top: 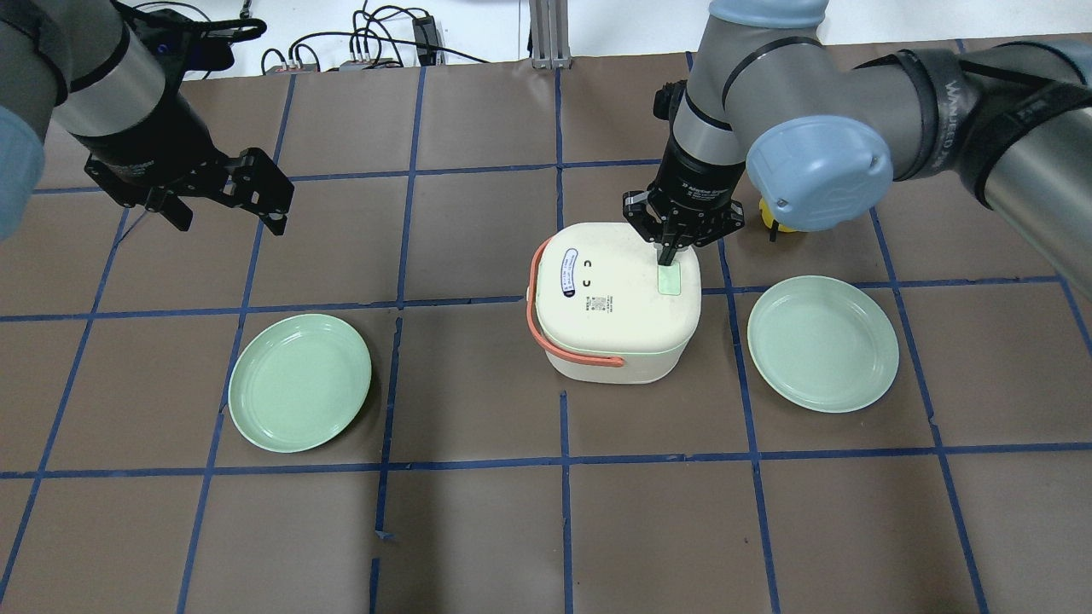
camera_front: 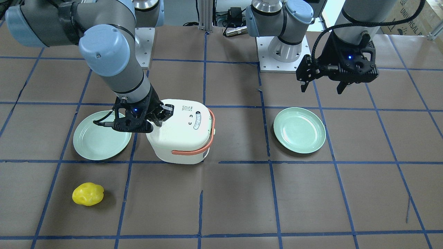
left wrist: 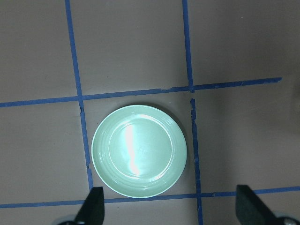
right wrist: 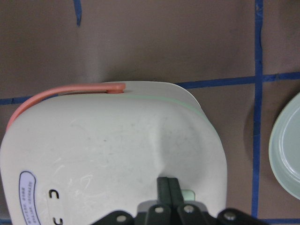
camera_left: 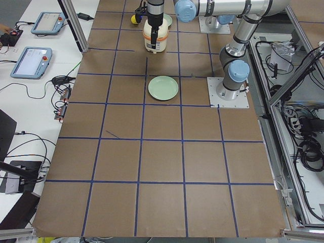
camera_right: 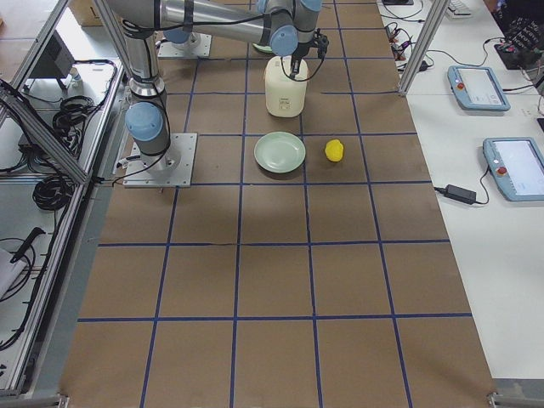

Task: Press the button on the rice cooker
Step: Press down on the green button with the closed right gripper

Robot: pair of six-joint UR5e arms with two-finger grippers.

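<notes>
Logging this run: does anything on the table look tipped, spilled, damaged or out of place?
Nothing tipped or spilled: the rice cooker stands upright, both green plates lie flat and empty. Only a lumpy yellow object lies alone, unrelated to the task.

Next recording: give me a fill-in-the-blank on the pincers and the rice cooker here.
The right pincer, tips at the pale green button of the rice cooker, is ____.
The left pincer is open and holds ____.
The rice cooker sits ____ two green plates.
Missing words: shut; nothing; between.
</notes>
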